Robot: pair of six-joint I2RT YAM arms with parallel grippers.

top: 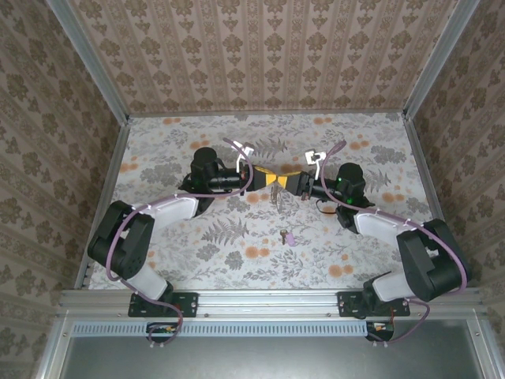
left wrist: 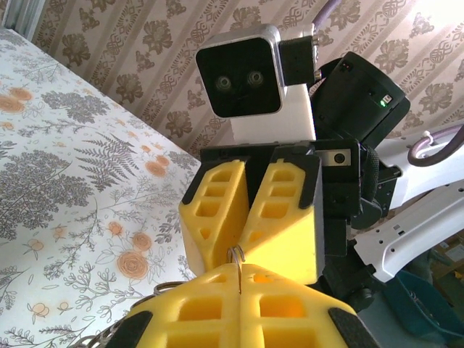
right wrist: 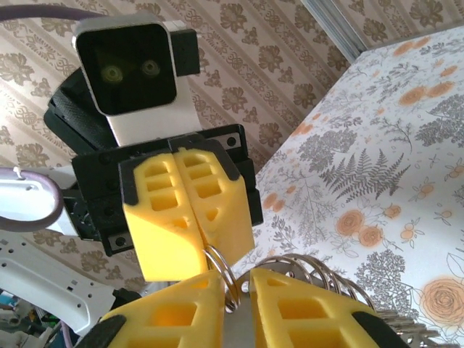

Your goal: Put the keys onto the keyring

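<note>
A small key (top: 288, 236) with a pinkish head lies flat on the flowered table, in front of both grippers and apart from them. The two grippers meet tip to tip above the table's middle. My left gripper (top: 265, 180) (left wrist: 239, 270) is shut on a thin wire ring (left wrist: 238, 258) of the keyring (top: 278, 196), which hangs under the tips as a bunch of metal loops (right wrist: 319, 270). My right gripper (top: 287, 182) (right wrist: 238, 281) faces it with a narrow gap between its yellow fingers. The same ring (right wrist: 233, 279) stands in that gap, against the left finger.
The table (top: 158, 158) is walled by patterned panels at the back and on both sides. An aluminium rail (top: 268, 300) runs along the near edge, where both arm bases are bolted. Each arm's elbow juts outward towards its side wall.
</note>
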